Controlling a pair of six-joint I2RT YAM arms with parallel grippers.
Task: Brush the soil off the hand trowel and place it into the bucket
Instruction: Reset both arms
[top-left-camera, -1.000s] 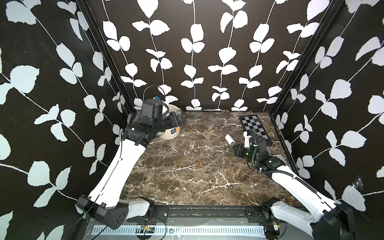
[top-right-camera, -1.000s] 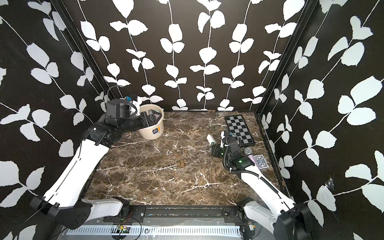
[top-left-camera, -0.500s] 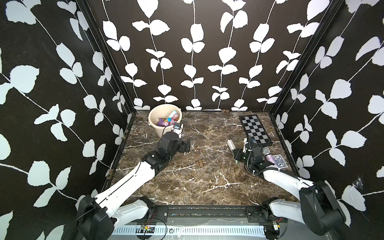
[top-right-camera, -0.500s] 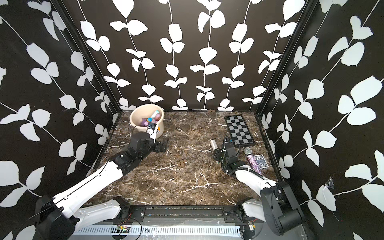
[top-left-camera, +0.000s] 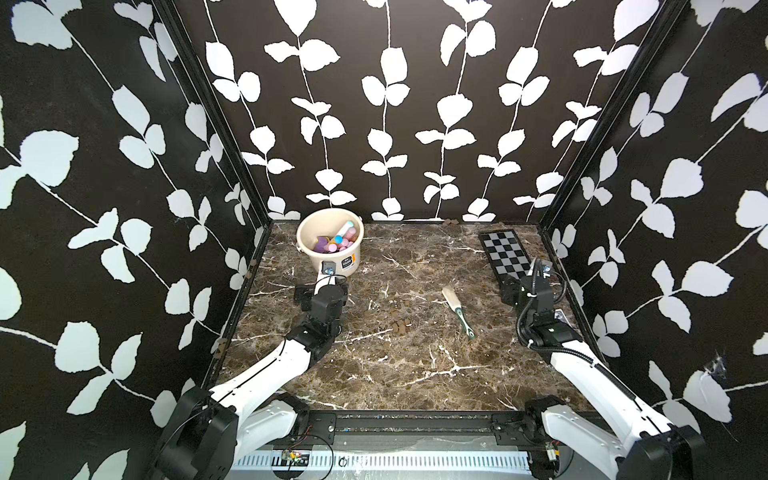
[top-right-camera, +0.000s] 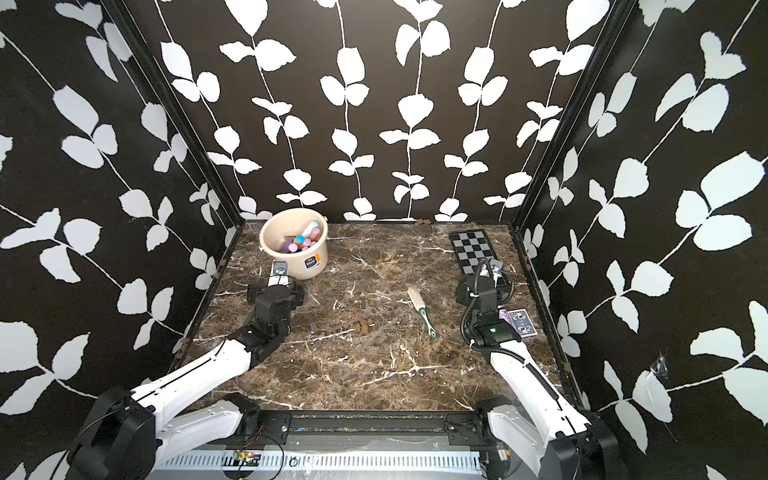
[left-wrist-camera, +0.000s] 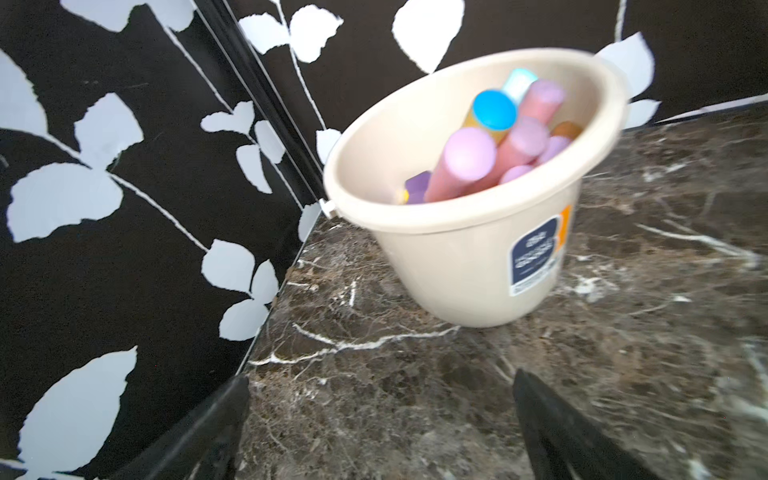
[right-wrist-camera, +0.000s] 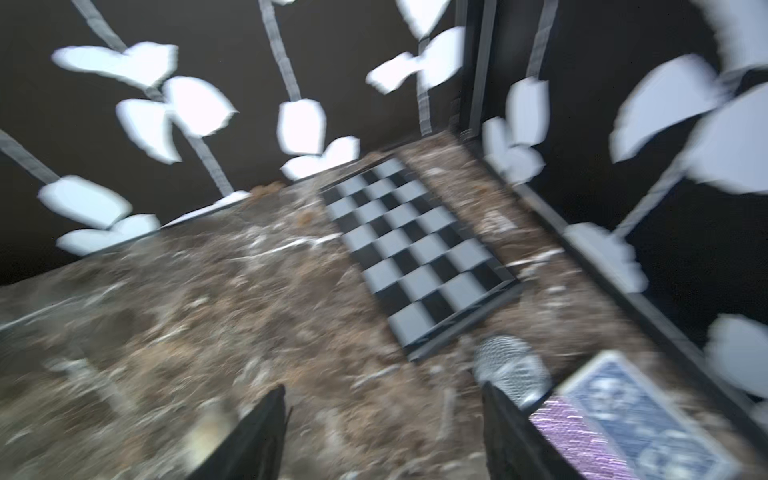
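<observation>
Room is widest along the near edge of the bench (top-left-camera: 374, 374), where the marble top lies bare between the two arm bases. Further in, around the middle, soil (top-left-camera: 401, 328) sits in small brown pellets. A brush (top-left-camera: 457, 309) lies flat just to the right of them, bristles toward the far edge, with nothing touching it. More pellets dot the left and far edges.

Toward the right edge, the right gripper (right-wrist-camera: 382, 388) hangs over the bench with its jaws well apart and nothing between them. A microphone (right-wrist-camera: 509, 370) and a pack of cards (right-wrist-camera: 623, 399) lie just beside it, and a chequered board (top-left-camera: 503, 253) runs from there toward the far right corner.

On the left side, the left gripper (left-wrist-camera: 380, 378) is spread fully wide and is empty too. It sits over the marble just in front of the bucket (left-wrist-camera: 449, 266), which stands upright in the far left corner, close to both walls.

No trowel lies on the bench. The bucket holds several pastel handles (left-wrist-camera: 469, 166), and I judge the trowel to be among them, though I cannot tell which one it is. So the task looks finished or nearly so, with the brush laid down and the trowel in the bucket. The next move asks only for both arms to draw back toward the near edge. The left must clear the bucket's rim, and the right must clear the microphone and cards.
</observation>
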